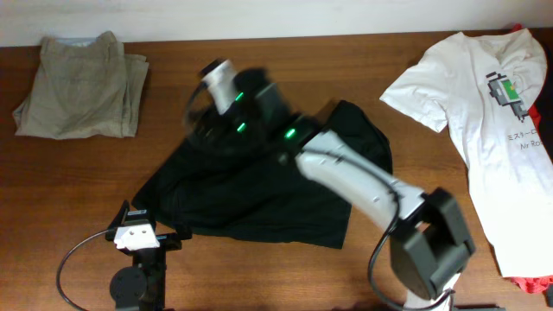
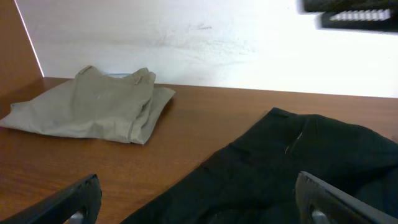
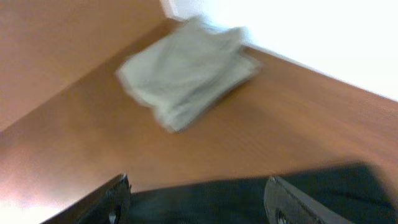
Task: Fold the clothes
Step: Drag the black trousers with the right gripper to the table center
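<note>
The black shorts [image 1: 259, 194] lie crumpled in the middle of the table. They also show in the left wrist view [image 2: 292, 168] and the right wrist view [image 3: 249, 199]. My right gripper [image 1: 206, 117] is blurred and hovers over their upper left edge. Its jaws [image 3: 202, 199] are open, with black cloth below them. My left gripper [image 1: 147, 220] is at the shorts' lower left corner. Its jaws [image 2: 199, 205] are open over the cloth. The beige-khaki shorts [image 1: 82, 86] lie folded at the back left. The white printed T-shirt [image 1: 484, 95] lies spread at the right.
The khaki shorts [image 2: 93, 106] lie close to the white back wall [image 2: 217, 43]. They are also in the right wrist view [image 3: 186, 71]. A red cloth [image 1: 531, 283] peeks from under the T-shirt at the right edge. Bare wooden table [image 1: 78, 181] lies left of the black shorts.
</note>
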You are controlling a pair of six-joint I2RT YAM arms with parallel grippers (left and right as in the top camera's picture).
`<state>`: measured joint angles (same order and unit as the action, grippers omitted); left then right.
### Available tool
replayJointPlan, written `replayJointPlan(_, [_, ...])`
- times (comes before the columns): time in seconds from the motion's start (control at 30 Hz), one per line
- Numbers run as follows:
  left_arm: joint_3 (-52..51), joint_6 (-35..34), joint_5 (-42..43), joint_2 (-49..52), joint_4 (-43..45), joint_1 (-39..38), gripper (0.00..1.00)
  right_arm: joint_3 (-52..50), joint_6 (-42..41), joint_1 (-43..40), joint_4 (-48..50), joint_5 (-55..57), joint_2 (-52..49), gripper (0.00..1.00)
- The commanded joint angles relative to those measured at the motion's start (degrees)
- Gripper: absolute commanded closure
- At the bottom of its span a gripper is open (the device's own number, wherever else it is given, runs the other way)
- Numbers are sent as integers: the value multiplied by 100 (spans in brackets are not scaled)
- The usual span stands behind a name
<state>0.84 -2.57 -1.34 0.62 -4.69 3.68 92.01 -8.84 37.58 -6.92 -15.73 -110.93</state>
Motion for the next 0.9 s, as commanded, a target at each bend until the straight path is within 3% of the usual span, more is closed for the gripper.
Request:
replayJointPlan(0.0, [-31, 72, 4, -28, -4, 24, 1, 522, -72, -1167, -1051, 24, 66, 1])
replayJointPlan(0.13, [-31, 72, 4, -28, -4, 24, 1, 529, -72, -2894, -4236, 63, 63, 1])
replayJointPlan(0.27, [-31, 72, 4, -28, -4, 24, 1, 389, -409, -3825, -5761, 356, 63, 1])
replayJointPlan(0.4, [-31, 72, 4, -28, -4, 24, 1, -79, -413, -3681, -6730, 354, 74, 1])
replayJointPlan(0.5, [-31, 72, 4, -28, -4, 24, 1, -682, -881, -3493, -6682, 717, 564, 1])
replayJointPlan(0.63, [-31, 72, 4, -28, -4, 24, 1, -2264, -992, -2780, -6131, 702, 2210, 1])
replayJointPlan(0.73, [-31, 72, 4, -28, -4, 24, 1, -3388, -1019, -1840, -5211, -101, 2227, 1])
replayJointPlan(0.87, [-31, 72, 4, -28, -4, 24, 1, -4035, -1703, -1408, -4837, 413, 2227, 1])
